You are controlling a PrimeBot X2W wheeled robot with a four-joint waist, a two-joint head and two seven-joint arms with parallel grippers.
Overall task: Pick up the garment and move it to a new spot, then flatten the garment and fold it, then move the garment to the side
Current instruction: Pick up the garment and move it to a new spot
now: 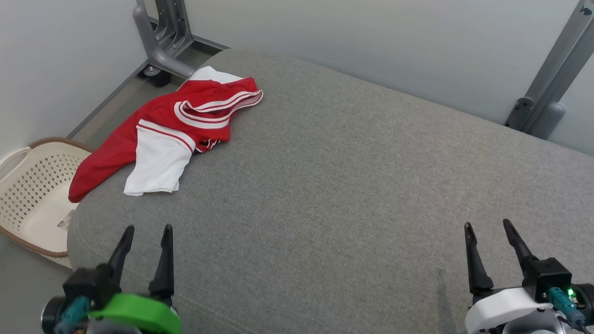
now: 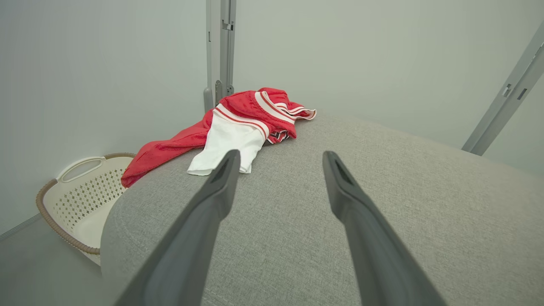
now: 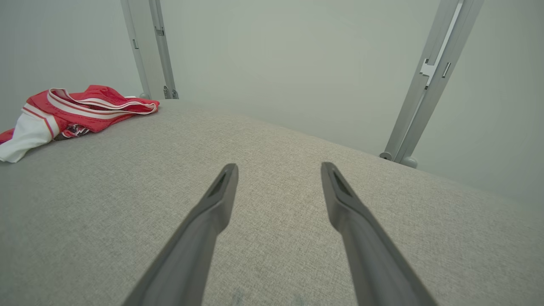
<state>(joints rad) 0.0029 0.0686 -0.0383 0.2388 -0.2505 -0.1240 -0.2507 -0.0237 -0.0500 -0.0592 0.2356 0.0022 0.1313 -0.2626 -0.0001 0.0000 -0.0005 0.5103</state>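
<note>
left gripper point(image 1: 148, 227): both dark fingers apart, nothing between them, positioned over the near left part of the grey padded surface point(image 1: 355, 189), fingers pointing toward the far edge. right gripper point(image 1: 487, 223): fingers likewise apart and empty, positioned over the near right part of the same surface, well apart from the left unit. garment point(image 1: 180, 128): red with white panels and white striped trim, lying crumpled at the far left corner of the padded surface, well ahead of the left gripper and touched by neither gripper. one red section drapes over the left edge of the surface; a white panel lies flat on top, nearest the left gripper. a cream perforated laundry basket point(image 1: 29, 197) with a brown rim stands on the floor beside the left edge, below the draped section. grey metal frame posts point(image 1: 158, 33) stand against the pale wall behind the surface.
</note>
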